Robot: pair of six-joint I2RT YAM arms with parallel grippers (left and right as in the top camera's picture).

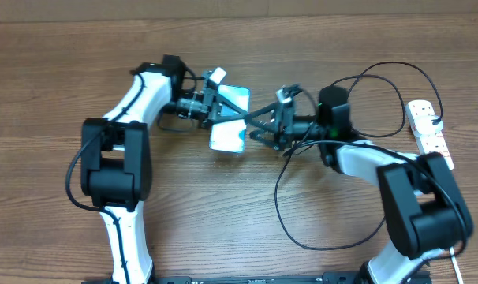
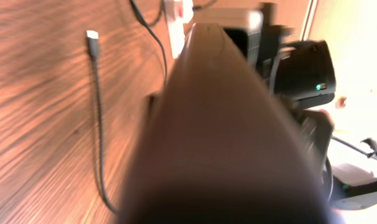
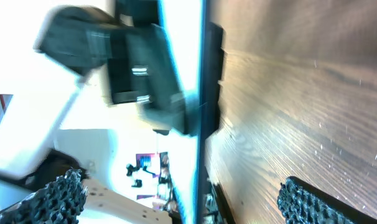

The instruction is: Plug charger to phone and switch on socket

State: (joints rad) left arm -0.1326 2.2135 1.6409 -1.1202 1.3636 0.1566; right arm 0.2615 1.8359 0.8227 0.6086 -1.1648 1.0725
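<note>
Left gripper (image 1: 222, 113): clenched on the phone (image 1: 228, 136), which I see lifted and held roughly flat, screen bright blue-white. My left wrist view is mostly filled by the phone's dark blurred body.

Right gripper (image 1: 253, 127): released, jaws spread wide. In my right wrist view its pads (image 3: 58, 199) sit on either side of the phone's thin edge, not touching it.

The grippers meet nose to nose at mid-table (image 1: 239, 237).

Charger (image 1: 277, 197): loops loosely on the wood around the right arm. Its plug tip (image 2: 92, 35) lies flat on the table, apart from the phone.

Socket (image 1: 428, 126): far right, beside the right arm, well apart from the phone. I can't read its switch positions.
</note>
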